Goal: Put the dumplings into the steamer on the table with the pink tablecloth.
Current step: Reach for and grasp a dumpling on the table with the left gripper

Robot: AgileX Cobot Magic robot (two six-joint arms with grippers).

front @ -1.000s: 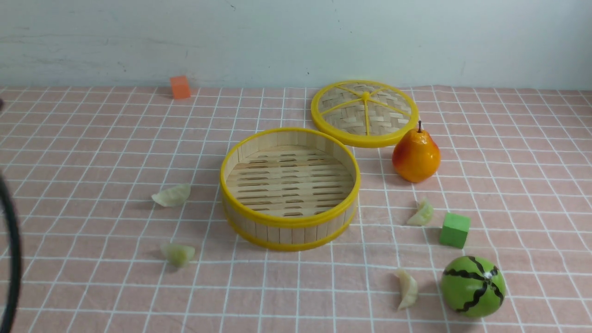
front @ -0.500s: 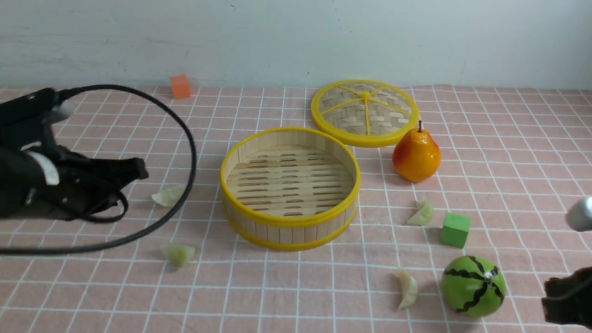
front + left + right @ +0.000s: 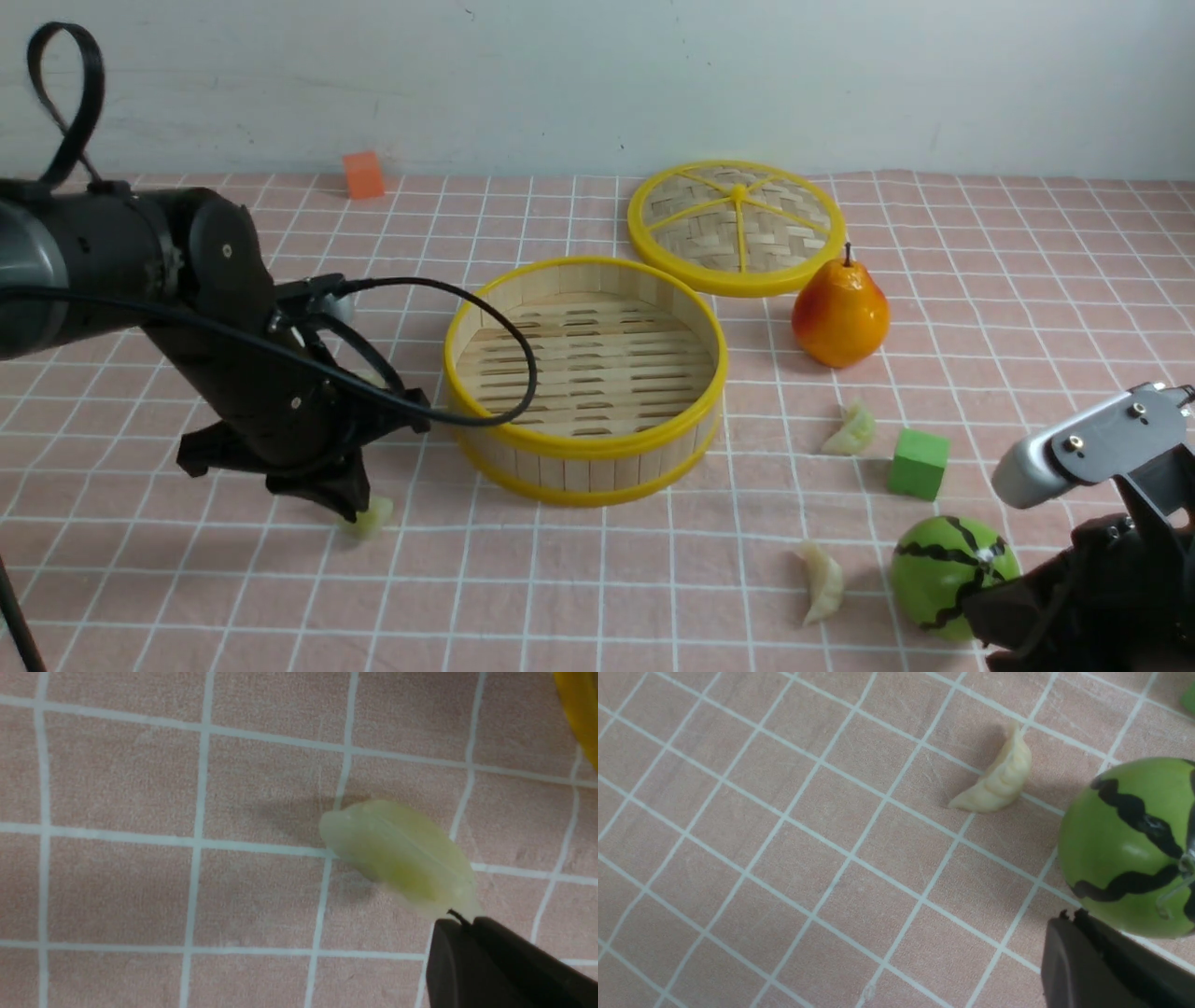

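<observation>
I counted four dumplings (image 3: 850, 431) on the pink tablecloth (image 3: 597, 597) outside the one steamer (image 3: 579, 471), one at the left gripper (image 3: 460, 924) tip, jaws together, right gripper (image 3: 1069, 917) also pinched closed by the watermelon (image 3: 943, 574), plus one lid (image 3: 737, 229), one pear (image 3: 839, 315), two cubes (image 3: 363, 175), pale wall (image 3: 597, 84) behind.

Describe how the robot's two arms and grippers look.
The left arm has rounded black links and a grey section; a thin black cable arcs off it and a black strap loops above. The right arm shows a silver-grey housing with small screws over black parts. The left gripper and right gripper have flat matte-black fingers.
</observation>
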